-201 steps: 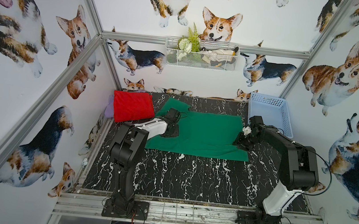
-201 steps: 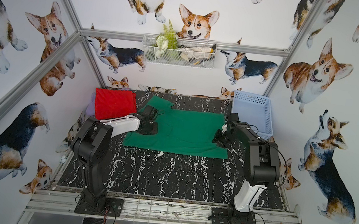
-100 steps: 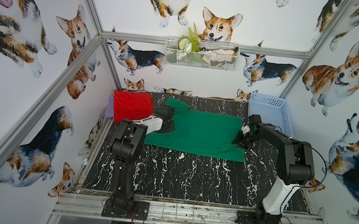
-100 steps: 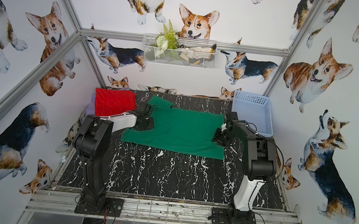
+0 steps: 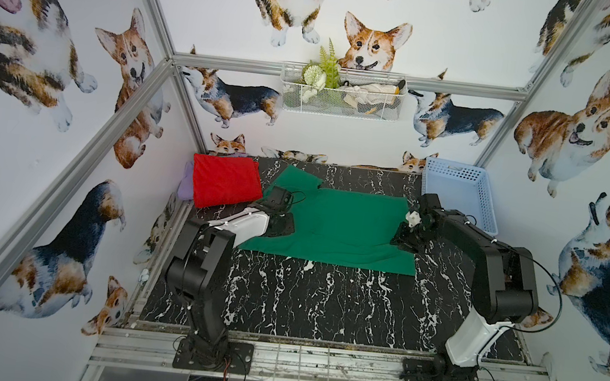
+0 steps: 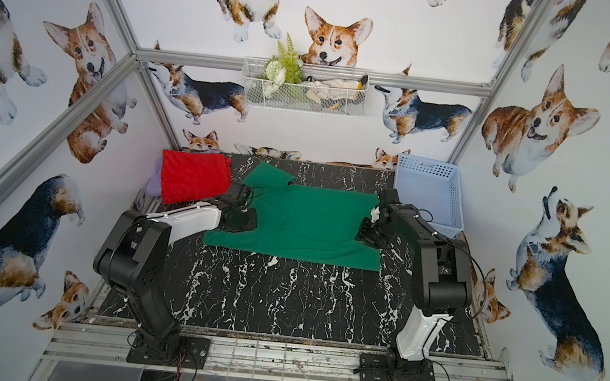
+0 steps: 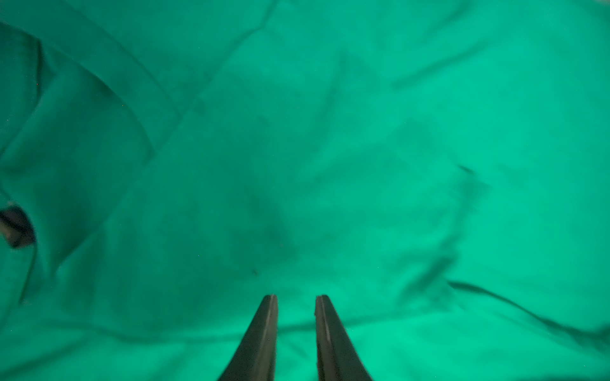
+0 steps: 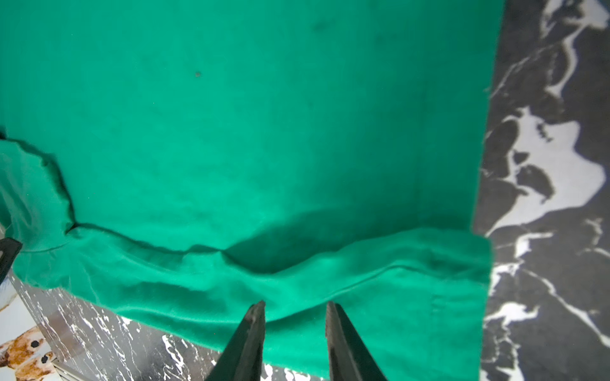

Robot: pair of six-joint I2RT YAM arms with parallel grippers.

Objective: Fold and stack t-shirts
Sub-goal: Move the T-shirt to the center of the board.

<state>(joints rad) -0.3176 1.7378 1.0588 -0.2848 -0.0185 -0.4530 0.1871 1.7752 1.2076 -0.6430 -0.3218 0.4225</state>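
A dark green t-shirt lies spread flat on the black marble table, with one sleeve pointing to the back left. A bright red t-shirt lies folded at the back left. My left gripper hangs low over the green shirt's left side, jaws slightly apart, nothing between them. My right gripper sits at the shirt's right edge over a raised fold of green cloth, jaws apart and holding nothing.
A pale blue perforated basket stands at the back right corner, close behind the right arm. Some purple cloth peeks out under the red shirt. A white wire basket hangs on the back wall.
My left gripper went toward the back left, then came back nearer along the green shirt's left side, and the cloth there shifted a little. The right gripper has hardly moved.
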